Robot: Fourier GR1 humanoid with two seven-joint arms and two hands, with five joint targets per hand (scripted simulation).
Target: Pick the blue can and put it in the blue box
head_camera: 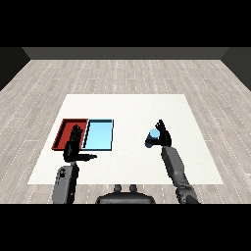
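The blue can [153, 137] sits beside the open right hand [162, 137], well to the right of both trays, over the white table [132, 162]. Nearest the viewer, the two grey forearms come in from the lower corners: the left forearm [66, 182] rises almost straight up, the right forearm [175, 169] slants up and leftward. At the end of the left forearm, the left hand [73, 144] has its fingers straight and pointing away, with the thumb stuck out to the right; it holds nothing and overlaps the near right part of the red tray [64, 128]. Just right of that hand lies the light blue tray [99, 135], side by side with the red one and touching it along one edge. The right hand's fingers are open, pointing away beside the can, which shows at the hand's left side. Beyond the table's far edge stretches a pale plank floor [127, 73].
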